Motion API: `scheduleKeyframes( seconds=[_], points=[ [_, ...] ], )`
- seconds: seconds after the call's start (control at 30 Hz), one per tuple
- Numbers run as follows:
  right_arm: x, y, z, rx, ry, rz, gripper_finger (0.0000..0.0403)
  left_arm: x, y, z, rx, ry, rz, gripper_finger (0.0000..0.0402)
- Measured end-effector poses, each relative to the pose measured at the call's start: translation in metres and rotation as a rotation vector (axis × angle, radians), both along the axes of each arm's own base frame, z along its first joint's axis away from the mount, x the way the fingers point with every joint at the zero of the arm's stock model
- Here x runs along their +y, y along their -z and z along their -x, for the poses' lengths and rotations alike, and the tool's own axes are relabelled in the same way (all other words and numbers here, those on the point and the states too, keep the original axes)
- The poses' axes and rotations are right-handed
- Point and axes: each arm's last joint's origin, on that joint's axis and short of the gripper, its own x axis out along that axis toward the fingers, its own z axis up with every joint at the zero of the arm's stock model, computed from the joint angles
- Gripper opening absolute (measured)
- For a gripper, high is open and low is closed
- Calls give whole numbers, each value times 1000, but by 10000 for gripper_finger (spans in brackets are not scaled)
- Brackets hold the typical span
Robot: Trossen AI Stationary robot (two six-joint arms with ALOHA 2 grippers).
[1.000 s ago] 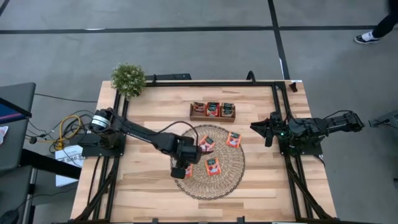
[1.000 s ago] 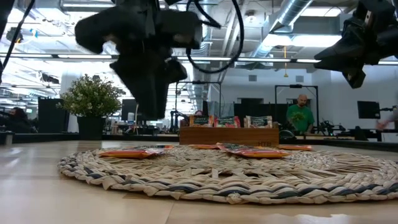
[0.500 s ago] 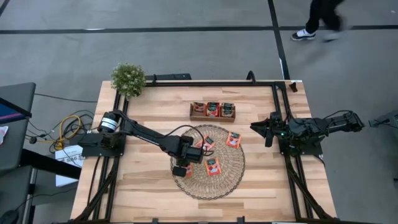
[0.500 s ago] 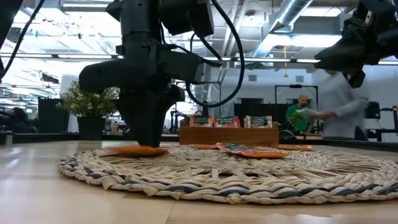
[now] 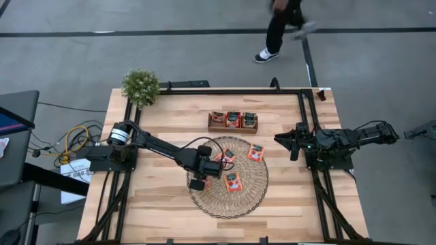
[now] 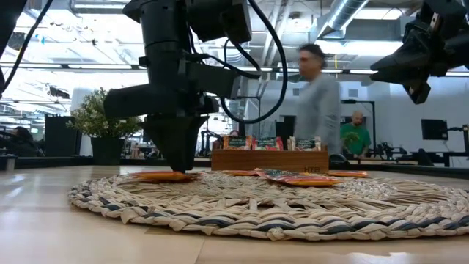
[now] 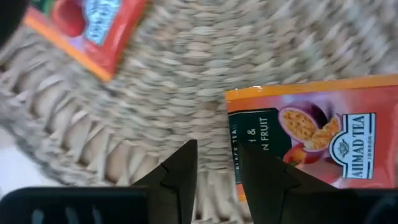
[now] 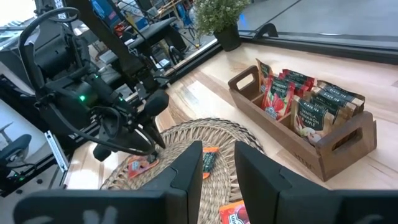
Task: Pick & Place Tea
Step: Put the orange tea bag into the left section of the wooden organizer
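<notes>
Red-orange tea sachets lie flat on the round woven mat (image 5: 228,178): one (image 5: 233,181) near its middle, two (image 5: 227,157) (image 5: 255,152) toward the far side. Another sachet (image 7: 311,140) lies at the mat's left part under my left gripper (image 5: 199,182) (image 7: 216,163). That gripper points straight down, its fingers a narrow gap apart. More sachets (image 8: 292,99) stand upright in the wooden tray (image 5: 233,128). My right gripper (image 5: 293,144) hovers off the mat at the table's right, fingers close together, holding nothing. My left gripper comes from above, pointing down, at the sachet's dark-green edge (image 7: 233,134). One finger (image 7: 261,174) stands over that edge, the other (image 7: 177,174) over bare mat. In the low view the fingertips (image 6: 176,167) reach the sachet (image 6: 163,176), which lies flat on the mat.
A potted plant (image 5: 140,86) stands at the far left corner. The tray sits just beyond the mat's far edge. Bare wood lies near the near edge and beside the mat on both sides. A person (image 6: 316,103) walks past behind the table; another stands farther back.
My left gripper has come down from well above the mat onto the sachet at the mat's left part, and is still moving slowly. That sachet has shifted slightly; the others have not moved. A person has walked across the room behind the table.
</notes>
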Motion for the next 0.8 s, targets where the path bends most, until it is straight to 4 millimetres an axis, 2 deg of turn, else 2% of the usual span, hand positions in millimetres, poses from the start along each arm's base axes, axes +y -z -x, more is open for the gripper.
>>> scheduleKeyframes(
  seconds=[0.2,0.47,0.8],
  points=[
    [0,0,0,0,0,0,85,1,-2,3,18,-6,-4,107],
    [0,0,0,0,0,0,85,3,-29,7,-54,-27,46,107],
    [0,0,0,-2,2,-7,85,8,-22,4,-36,-79,106,107]
  ],
)
